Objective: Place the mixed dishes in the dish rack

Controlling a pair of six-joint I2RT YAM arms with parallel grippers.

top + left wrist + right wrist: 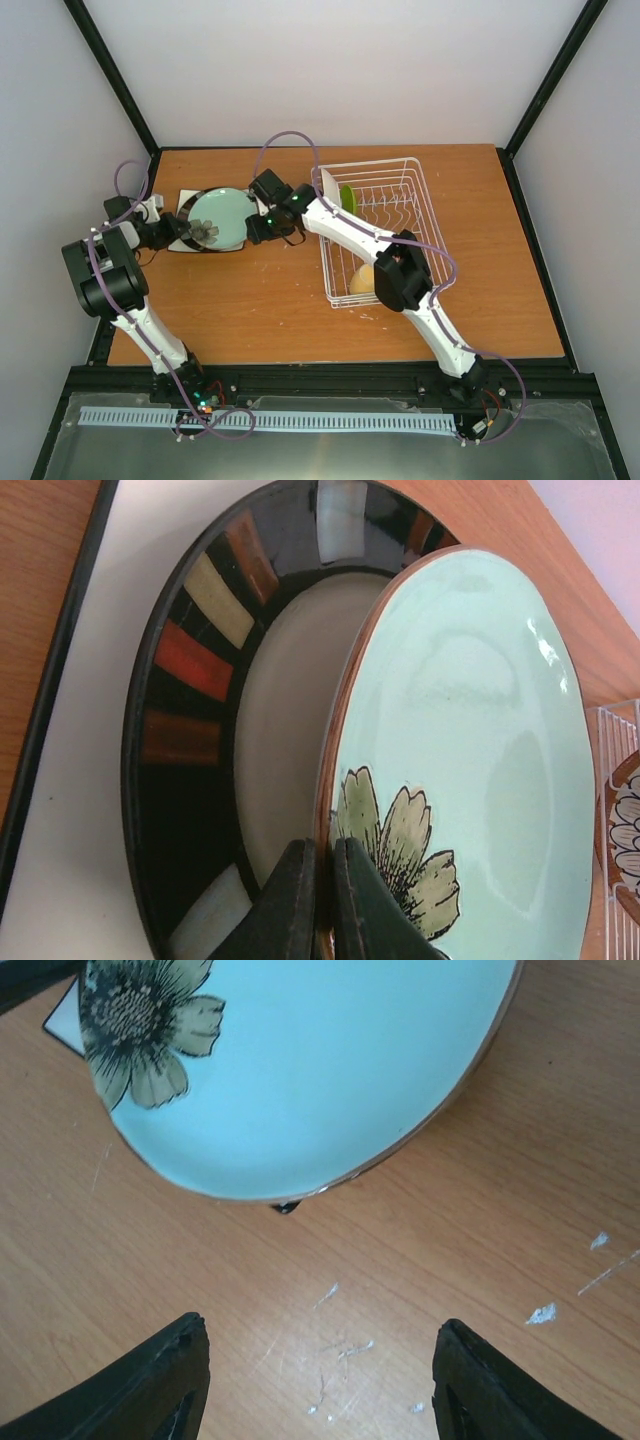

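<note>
My left gripper [322, 900] is shut on the near rim of the pale green plate [470, 730] with a painted flower, and holds it tilted up off the dark-rimmed plate [200, 680]. That plate lies on the white square plate [80, 810]. In the top view the stack [222, 218] sits at the table's left, with my left gripper [188, 232] at its left edge. My right gripper [320, 1380] is open and empty over bare table, just short of the pale green plate's [320, 1060] right rim. The dish rack [418, 215] holds a lime-green plate [346, 197] and a yellow bowl [362, 280].
A pale dish [329, 188] stands on edge in the rack's far left corner. The right arm lies across the rack's left side. Grey walls close in the wooden table [270, 310] at the back and both sides.
</note>
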